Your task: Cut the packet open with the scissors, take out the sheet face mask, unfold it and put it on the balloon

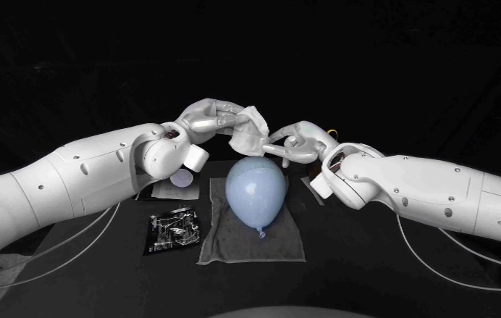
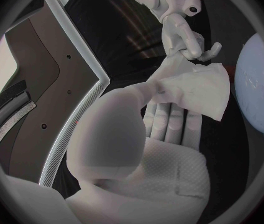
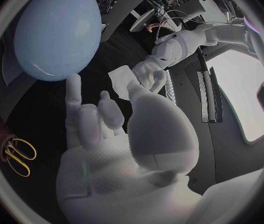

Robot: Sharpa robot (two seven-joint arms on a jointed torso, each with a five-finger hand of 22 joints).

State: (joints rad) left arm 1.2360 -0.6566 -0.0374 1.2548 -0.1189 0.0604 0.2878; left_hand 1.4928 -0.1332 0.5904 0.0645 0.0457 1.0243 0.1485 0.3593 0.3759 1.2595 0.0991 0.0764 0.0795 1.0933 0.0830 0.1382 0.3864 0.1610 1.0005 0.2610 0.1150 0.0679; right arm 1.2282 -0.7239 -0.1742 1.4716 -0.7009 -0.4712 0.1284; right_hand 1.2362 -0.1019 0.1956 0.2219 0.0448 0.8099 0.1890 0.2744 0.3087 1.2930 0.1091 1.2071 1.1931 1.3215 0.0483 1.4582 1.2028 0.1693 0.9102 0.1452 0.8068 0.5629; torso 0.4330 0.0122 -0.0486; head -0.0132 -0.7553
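Observation:
My left hand (image 1: 212,121) is raised above the table's far side and holds the folded white sheet face mask (image 1: 250,132), which hangs from its fingers (image 2: 169,120). My right hand (image 1: 297,144) meets it from the other side and touches the mask's (image 2: 197,88) lower edge with a fingertip. Just below both hands lies the pale blue balloon (image 1: 255,190), knot toward me, on a grey cloth (image 1: 224,242). In the right wrist view the mask (image 3: 122,77) sits between my right hand (image 3: 107,134) and my left hand (image 3: 149,74), close to the balloon (image 3: 57,32).
The cut silver and black packet (image 1: 174,229) lies on the table left of the cloth. A small pale round object (image 1: 183,180) sits behind it. Yellow-handled scissors (image 3: 17,157) rest in a brown holder beside my right arm.

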